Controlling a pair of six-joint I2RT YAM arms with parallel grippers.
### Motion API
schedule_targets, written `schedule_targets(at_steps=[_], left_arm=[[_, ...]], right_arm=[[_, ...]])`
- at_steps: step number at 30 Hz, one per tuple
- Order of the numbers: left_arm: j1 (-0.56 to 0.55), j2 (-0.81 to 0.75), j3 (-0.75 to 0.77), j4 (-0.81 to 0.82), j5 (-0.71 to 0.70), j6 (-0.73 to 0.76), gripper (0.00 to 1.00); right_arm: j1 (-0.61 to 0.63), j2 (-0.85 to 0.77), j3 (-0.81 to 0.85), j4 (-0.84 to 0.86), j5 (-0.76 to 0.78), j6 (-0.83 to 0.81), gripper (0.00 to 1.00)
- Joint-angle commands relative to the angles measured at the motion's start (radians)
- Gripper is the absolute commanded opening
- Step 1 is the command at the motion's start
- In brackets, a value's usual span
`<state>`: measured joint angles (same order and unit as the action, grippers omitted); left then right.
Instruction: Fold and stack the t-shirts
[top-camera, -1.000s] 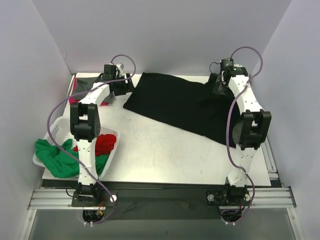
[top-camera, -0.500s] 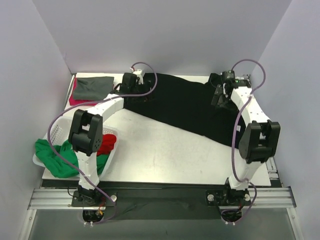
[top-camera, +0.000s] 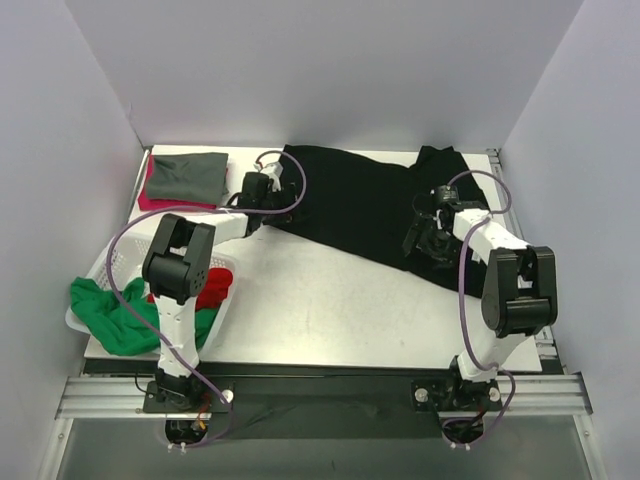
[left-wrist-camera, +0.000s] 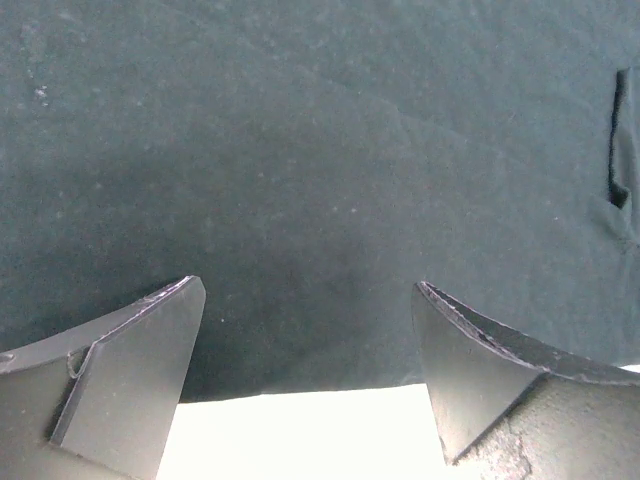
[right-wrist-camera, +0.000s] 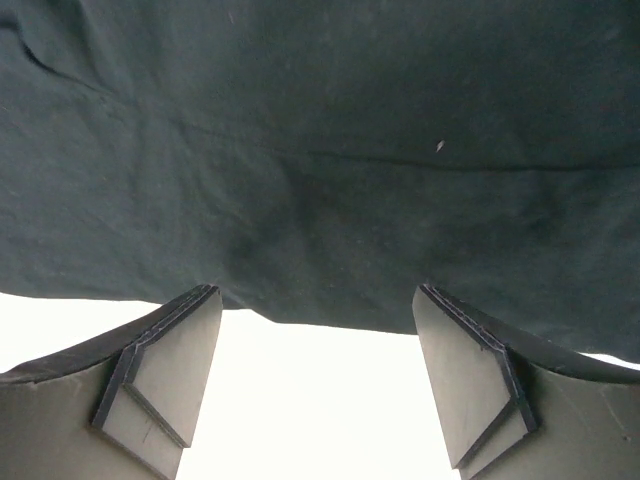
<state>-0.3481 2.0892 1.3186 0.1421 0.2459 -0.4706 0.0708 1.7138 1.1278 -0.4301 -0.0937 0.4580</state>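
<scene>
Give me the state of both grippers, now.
Left gripper: open, holding nothing, poised at the black t-shirt edge.
Right gripper: open, holding nothing, over the same shirt's edge.

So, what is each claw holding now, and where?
Nothing. The left claw and right claw are open at the edge of the black t-shirt.

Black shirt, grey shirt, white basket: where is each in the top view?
black shirt (top-camera: 350, 205), top view, middle of the cloth
grey shirt (top-camera: 188, 177), top view, folded middle
white basket (top-camera: 112, 262), top view, bare left wall
</scene>
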Motion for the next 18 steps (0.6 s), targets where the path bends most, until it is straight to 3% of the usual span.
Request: schedule_targets(at_steps=[1,9,18], left_arm=[[0.034,-0.017,-0.051,0.074,0.038,-0.062,0.96],[0.09,-0.057,-0.225,0.174,0.078,-0.108,0.96],[0.095,-0.17,-0.4,0.249,0.052,-0.123,0.96]], right_arm=[[-0.008,0.0,-0.043,0.031,-0.054,0.025,0.79],[-0.017,-0.028,-0.163,0.034,-0.069,0.031,0.79],[-0.014,-0.19,-0.391,0.099,-0.095,0.085,0.79]])
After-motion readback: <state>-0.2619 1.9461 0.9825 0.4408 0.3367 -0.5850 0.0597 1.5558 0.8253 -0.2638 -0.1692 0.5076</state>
